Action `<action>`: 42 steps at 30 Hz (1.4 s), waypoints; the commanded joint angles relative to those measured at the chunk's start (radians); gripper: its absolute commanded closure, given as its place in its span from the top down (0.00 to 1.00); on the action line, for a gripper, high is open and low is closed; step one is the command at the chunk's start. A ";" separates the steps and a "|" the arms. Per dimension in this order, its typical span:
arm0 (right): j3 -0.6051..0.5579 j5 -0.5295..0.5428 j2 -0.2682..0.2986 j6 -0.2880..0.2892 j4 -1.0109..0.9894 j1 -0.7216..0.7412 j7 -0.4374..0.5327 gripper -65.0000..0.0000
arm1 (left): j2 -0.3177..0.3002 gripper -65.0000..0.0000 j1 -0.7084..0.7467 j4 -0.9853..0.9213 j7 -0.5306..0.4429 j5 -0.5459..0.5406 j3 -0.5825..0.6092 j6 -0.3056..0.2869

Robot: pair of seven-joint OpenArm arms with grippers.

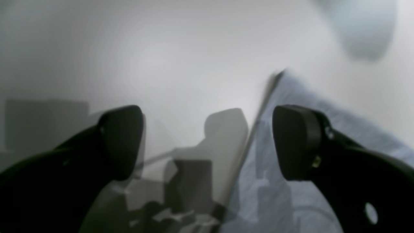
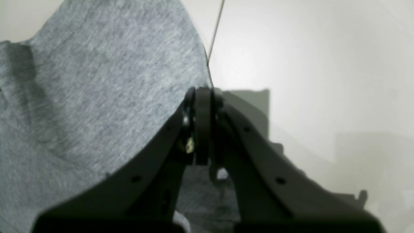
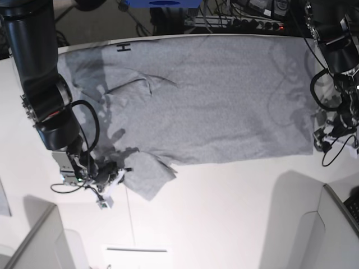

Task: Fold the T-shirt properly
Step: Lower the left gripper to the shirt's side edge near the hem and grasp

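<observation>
t-shirt [image 3: 213, 95] spread flat across far half of desk [image 3: 224, 213]. right end effector [image 2: 203, 97] clenched on sleeve edge, likely to fold inward. left end effector [image 1: 207, 142] released, beside shirt's right edge.

the base view is evenly bright and fairly sharp, with arm and cable shadows falling across the t-shirt [image 3: 213, 95] and the white worktop [image 3: 235, 224]. both wrist views are soft and hazy: the worktop washes out to pale glare, hard-edged grey shadows lie on it, and the near black fingers [image 1: 123, 142] are blurred. the cloth weave reads clearly only in the right wrist view.
</observation>
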 commanded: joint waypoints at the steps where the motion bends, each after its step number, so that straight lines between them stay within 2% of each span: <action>1: 0.004 -0.006 0.004 0.001 0.006 0.029 -0.013 0.00 | -0.026 0.92 -0.023 0.005 -0.020 -0.004 0.014 -0.005; 5: 0.004 -0.006 0.004 0.001 0.006 0.027 -0.013 0.00 | -0.026 0.92 -0.075 -0.051 -0.055 -0.004 0.088 -0.005; 14: 0.004 -0.006 0.004 0.001 0.006 0.029 -0.013 0.00 | -0.021 0.92 -0.191 -0.148 -0.055 -0.004 0.216 -0.005; 30: 0.004 -0.006 0.004 0.001 0.006 0.035 -0.013 0.00 | 0.007 0.92 -0.205 -0.150 -0.057 -0.004 0.256 -0.004; 32: 0.004 -0.006 0.004 0.001 0.006 0.036 -0.013 0.00 | 0.007 0.86 -0.205 -0.150 -0.057 -0.004 0.256 -0.004; 36: 0.004 -0.006 0.004 0.001 0.006 0.035 -0.013 0.00 | 0.007 0.62 -0.197 -0.151 -0.057 -0.004 0.256 -0.004; 42: 0.004 -0.006 0.006 0.001 0.006 0.033 -0.013 0.00 | 0.007 0.46 -0.191 -0.151 -0.055 -0.004 0.258 -0.004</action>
